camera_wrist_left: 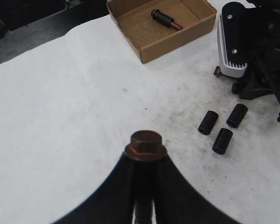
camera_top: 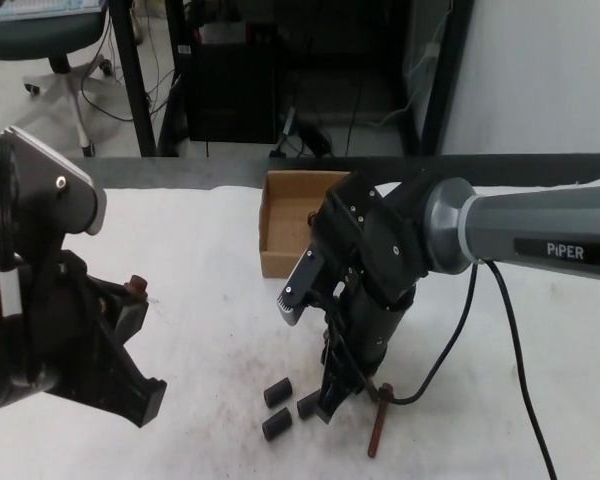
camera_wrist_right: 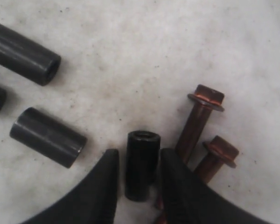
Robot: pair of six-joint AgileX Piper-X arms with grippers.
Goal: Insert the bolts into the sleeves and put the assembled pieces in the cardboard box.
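My left gripper (camera_wrist_left: 145,161) is shut on a copper-coloured bolt (camera_wrist_left: 145,143), head outward, held above the white cloth at the left (camera_top: 132,290). My right gripper (camera_wrist_right: 139,155) is down on the cloth, open, its fingers either side of a black sleeve (camera_wrist_right: 141,163) with a small gap on one side. Two bolts (camera_wrist_right: 200,119) (camera_wrist_right: 218,156) lie just beside that sleeve. Three more sleeves (camera_wrist_left: 208,122) (camera_wrist_left: 236,115) (camera_wrist_left: 222,140) lie close by. The cardboard box (camera_wrist_left: 130,28) holds one assembled piece (camera_wrist_left: 165,19).
The right arm (camera_top: 380,250) stands between the box (camera_top: 272,262) and the loose sleeves (camera_top: 277,392), with its cable (camera_top: 510,330) trailing over the cloth. One bolt (camera_top: 380,420) lies near the front edge. Open cloth spreads left of the box.
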